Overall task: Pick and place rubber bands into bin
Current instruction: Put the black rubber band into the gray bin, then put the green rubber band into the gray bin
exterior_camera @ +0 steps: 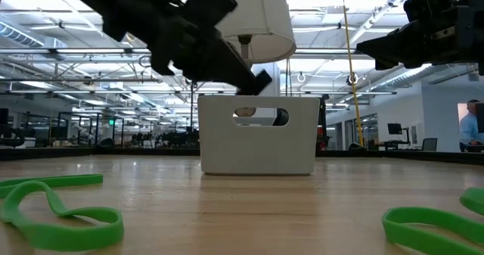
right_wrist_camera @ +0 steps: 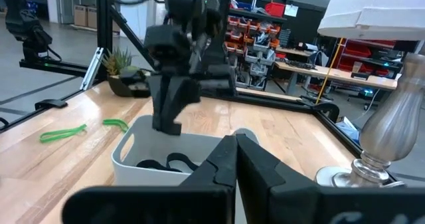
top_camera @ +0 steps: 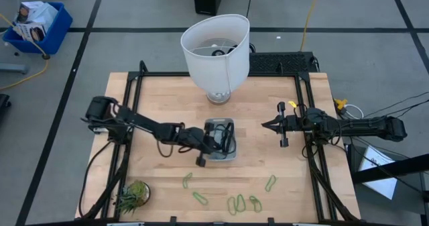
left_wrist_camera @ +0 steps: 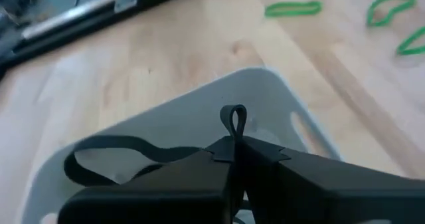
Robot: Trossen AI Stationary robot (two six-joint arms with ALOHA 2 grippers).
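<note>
**A:** Where do you have the bin?

**B:** Your bin sits near the table's centre, just at 6 o'clock of the lamp base. Dark rubber bands already lie inside it. From above you see them only as a dark tangle; your right wrist view shows dark loops on the bin floor.

**A:** And the left gripper?

**B:** Your left gripper is over the bin's 9 o'clock side. Only your left wrist view shows the grip: its fingers are pressed together on a dark band, a small loop poking out above the tips and the rest trailing into the bin.

**A:** The right one?

**B:** Your right gripper waits at 3 o'clock of the bin, well apart, fingers closed on nothing.

**A:** What is left on the table?

**B:** Green bands are strung along the 6 o'clock edge, near the rim. The low view shows them lying flat. The plant fills the 7 o'clock corner. Bare wood lies between the bin and those bands.
</note>
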